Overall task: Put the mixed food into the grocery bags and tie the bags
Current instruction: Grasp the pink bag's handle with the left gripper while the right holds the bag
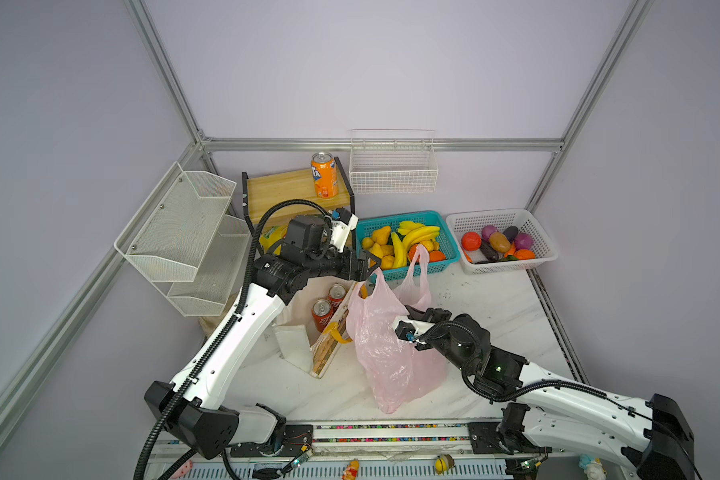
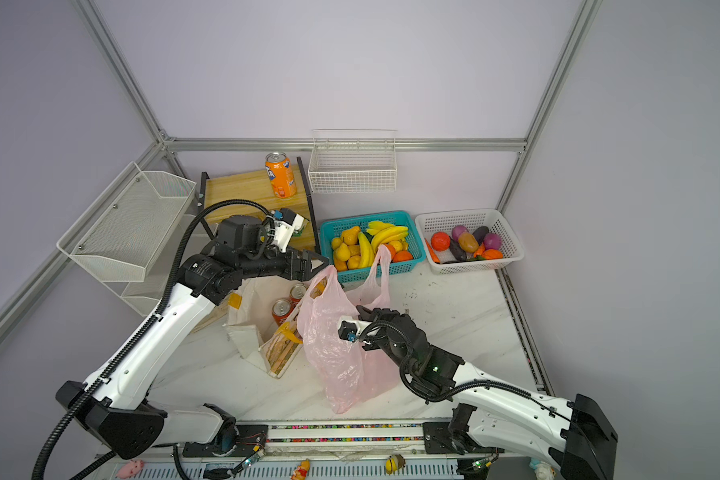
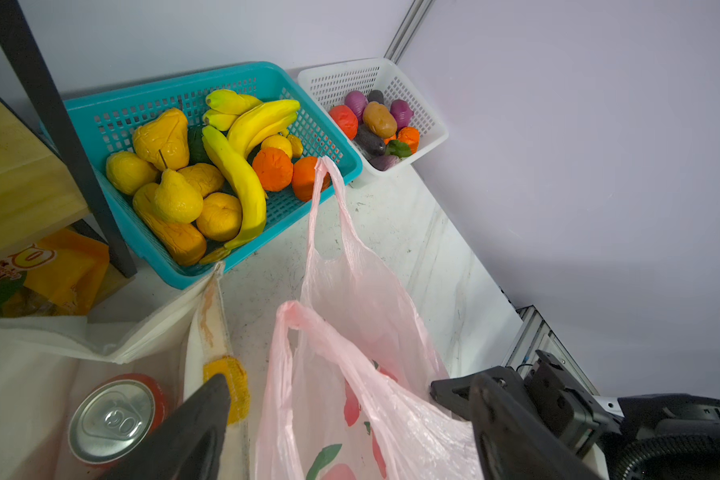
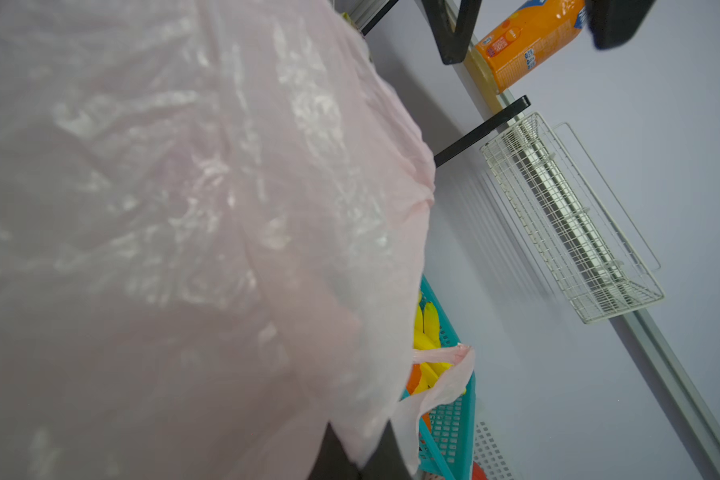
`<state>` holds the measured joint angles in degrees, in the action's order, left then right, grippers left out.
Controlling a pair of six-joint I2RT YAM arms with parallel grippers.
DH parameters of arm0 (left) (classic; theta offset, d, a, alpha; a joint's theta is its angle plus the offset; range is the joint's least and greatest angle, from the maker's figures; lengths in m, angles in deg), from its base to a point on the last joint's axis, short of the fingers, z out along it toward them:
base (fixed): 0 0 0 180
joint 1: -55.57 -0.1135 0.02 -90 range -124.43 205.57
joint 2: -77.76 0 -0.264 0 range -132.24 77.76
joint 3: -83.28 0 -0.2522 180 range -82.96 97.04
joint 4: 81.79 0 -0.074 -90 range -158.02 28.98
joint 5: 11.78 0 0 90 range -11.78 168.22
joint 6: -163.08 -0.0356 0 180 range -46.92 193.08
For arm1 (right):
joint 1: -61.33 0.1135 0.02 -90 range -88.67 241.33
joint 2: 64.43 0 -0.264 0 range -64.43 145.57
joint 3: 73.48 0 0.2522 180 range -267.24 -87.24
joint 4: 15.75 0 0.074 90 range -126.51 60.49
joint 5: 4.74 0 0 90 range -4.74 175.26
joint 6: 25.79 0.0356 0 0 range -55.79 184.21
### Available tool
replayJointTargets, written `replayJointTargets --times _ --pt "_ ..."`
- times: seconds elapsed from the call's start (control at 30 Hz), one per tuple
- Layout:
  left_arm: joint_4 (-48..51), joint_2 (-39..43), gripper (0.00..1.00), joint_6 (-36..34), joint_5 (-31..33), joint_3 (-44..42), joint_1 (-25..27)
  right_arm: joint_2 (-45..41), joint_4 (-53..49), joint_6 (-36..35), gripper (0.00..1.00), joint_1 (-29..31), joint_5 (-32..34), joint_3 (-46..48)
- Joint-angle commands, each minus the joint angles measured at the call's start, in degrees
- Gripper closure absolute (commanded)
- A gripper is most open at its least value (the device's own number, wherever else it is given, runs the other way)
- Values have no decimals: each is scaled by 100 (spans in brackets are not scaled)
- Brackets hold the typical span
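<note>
**Left pincer spread over the pink bag's handle**

The left pincer (image 1: 368, 268) stands spread wide and holds nothing. In the left wrist view the near handle loop (image 3: 304, 324) of the pink bag (image 1: 381, 340) rises between its fingers, and the far loop (image 3: 329, 178) stands beyond them. The right pincer (image 1: 410, 311) is pressed together on the bag's side wall, pinching the film.

The step looks like taking that near loop. It should go best if the fingers drop until the gathered top of the loop lies across both pads, then close on film alone. The tote's yellow handle (image 3: 227, 374) sits just beside one finger and should stay out of the bite. The right pinch should hold, so the thin bag does not slump.

Two cola cans (image 1: 321, 313) stand in the white tote (image 1: 292, 336), just below the left pincer. The toy fruits (image 1: 385, 245) lie in the teal basket (image 1: 408, 216), just beyond it. Whether the pink bag holds anything cannot be told.

The marbled white tabletop (image 1: 495, 307) looks smooth and lightly scuffed. Lilac walls on a metal frame close in on three sides. An orange soda can (image 1: 324, 174) stands on the wooden shelf (image 1: 283, 189) behind the left pincer.
</note>
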<state>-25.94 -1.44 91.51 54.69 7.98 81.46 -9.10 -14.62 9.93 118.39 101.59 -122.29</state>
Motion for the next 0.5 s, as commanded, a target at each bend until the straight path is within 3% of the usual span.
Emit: replayJointTargets --times 0.0,0.13,0.37,0.47 --pt "-61 -126 11 0 -19 505 4 -124 473 -629 100 28 119 -153" --pt "-73 -477 10 144 -151 478 -5 -226 482 -1058 100 25 -7 -56" --pt "-132 -762 7 343 -355 82 13 -372 428 -1024 100 32 -9 55" --pt "-281 -935 10 547 -753 -40 35 -337 435 -1014 100 36 12 95"
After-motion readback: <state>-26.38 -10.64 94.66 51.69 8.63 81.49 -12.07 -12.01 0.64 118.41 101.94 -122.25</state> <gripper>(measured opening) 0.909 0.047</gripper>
